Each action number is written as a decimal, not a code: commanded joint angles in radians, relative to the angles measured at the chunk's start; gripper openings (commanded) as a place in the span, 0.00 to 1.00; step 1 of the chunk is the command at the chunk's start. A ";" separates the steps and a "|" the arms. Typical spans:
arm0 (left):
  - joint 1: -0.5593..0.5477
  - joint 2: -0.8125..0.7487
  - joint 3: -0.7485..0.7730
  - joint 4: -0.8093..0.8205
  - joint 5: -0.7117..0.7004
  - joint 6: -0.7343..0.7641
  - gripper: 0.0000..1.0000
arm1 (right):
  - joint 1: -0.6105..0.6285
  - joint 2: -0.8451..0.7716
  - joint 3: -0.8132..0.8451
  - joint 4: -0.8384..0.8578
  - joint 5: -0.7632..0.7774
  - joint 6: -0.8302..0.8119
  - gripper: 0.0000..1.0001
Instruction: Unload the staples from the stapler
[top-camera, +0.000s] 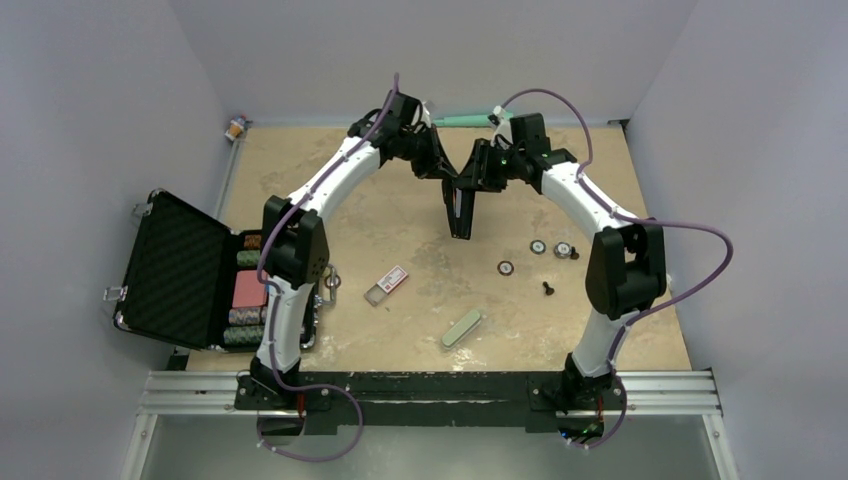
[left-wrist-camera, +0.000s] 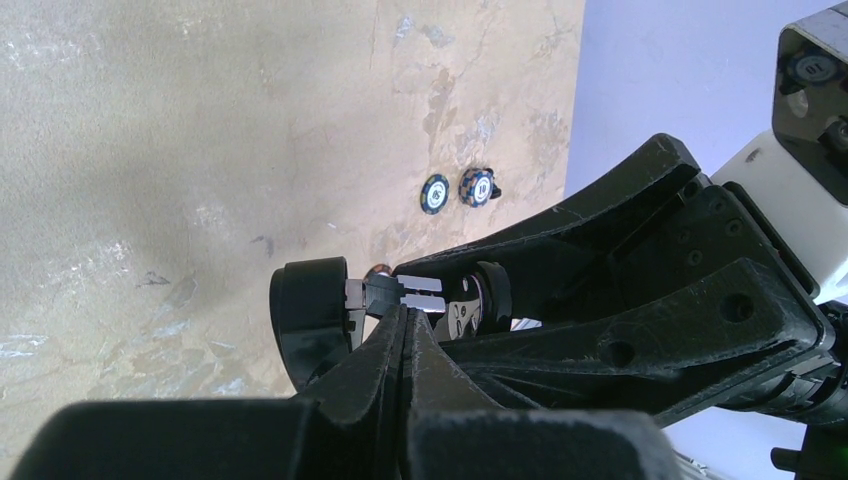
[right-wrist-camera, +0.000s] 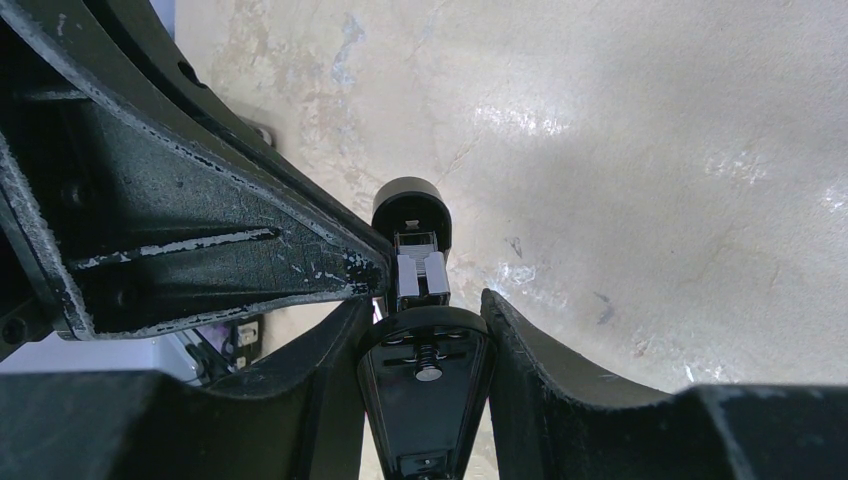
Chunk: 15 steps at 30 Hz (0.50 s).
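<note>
**Position of arms.** In the overhead view both arms reach to the upper centre of the frame and meet above the desk (top-camera: 400, 225).

**Stapler.** The stapler (top-camera: 460, 212) is off the desk, held between the two arms. It appears as a dark bar running down from their meeting point.

**Right gripper.** The right gripper (right-wrist-camera: 425, 340) pinches the stapler. One finger sits against each side of its black body, as seen in the right wrist view.

**Left gripper.** The left gripper (left-wrist-camera: 404, 320) has its fingers pressed together, with only a hairline seam between them. Its tips touch a small silvery-white metal piece (left-wrist-camera: 420, 290) that sits in the stapler's channel, just beside the rounded black end. Whether this piece is the staples, and whether any of it is caught between the tips, cannot be told.

**Other items on the desk.**
- A small clear box with a red-and-white label (top-camera: 388, 285) lies below centre.
- A pale green oblong case (top-camera: 462, 328) lies lower and to the right of that box, well apart from the stapler.
- Three poker chips (top-camera: 538, 246) lie in a loose group right of centre.
- A small dark item (top-camera: 548, 288) lies just below the chips. It is too small to identify.
- An open black case (top-camera: 180, 270) stands at the left edge. Its lid is foam-lined and rows of chips fill its tray.
</note>
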 joint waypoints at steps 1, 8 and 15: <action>-0.005 0.007 0.005 0.005 -0.022 0.025 0.00 | 0.014 -0.084 0.072 0.048 -0.080 0.034 0.00; 0.001 0.012 -0.023 -0.018 -0.040 0.065 0.00 | 0.014 -0.099 0.077 0.044 -0.094 0.045 0.00; 0.012 -0.015 -0.083 -0.030 -0.054 0.095 0.00 | 0.015 -0.117 0.081 0.042 -0.078 0.047 0.00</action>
